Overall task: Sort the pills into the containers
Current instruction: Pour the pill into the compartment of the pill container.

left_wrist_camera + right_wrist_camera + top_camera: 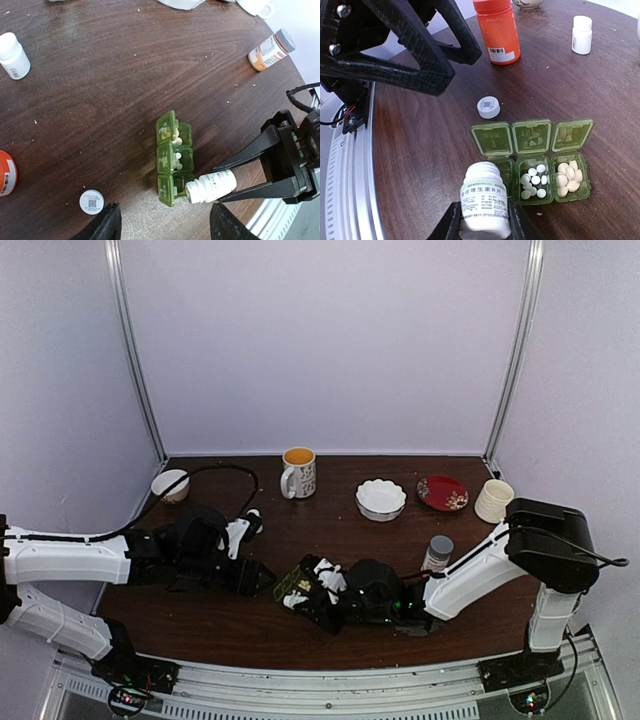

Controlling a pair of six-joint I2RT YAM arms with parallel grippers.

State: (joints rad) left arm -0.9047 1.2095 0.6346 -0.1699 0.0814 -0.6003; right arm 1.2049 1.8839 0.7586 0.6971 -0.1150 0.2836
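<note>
The green pill box (535, 165) lies on the table with its three lids open; it also shows in the left wrist view (172, 160) and the top view (298, 588). Its middle compartment holds small white pills (534, 180), its right one larger cream tablets (568, 175). My right gripper (482, 225) is shut on an uncapped white bottle (484, 200), tilted with its mouth over the left compartment (212, 186). My left gripper (165, 227) is open and empty, just left of the box.
A white cap (488, 106) lies beside the box. An orange bottle (497, 30), a small white bottle (582, 34) and a grey-capped bottle (436, 553) stand around. A mug (299, 472), white bowl (380, 498), red plate (442, 492) and cup (492, 500) are at the back.
</note>
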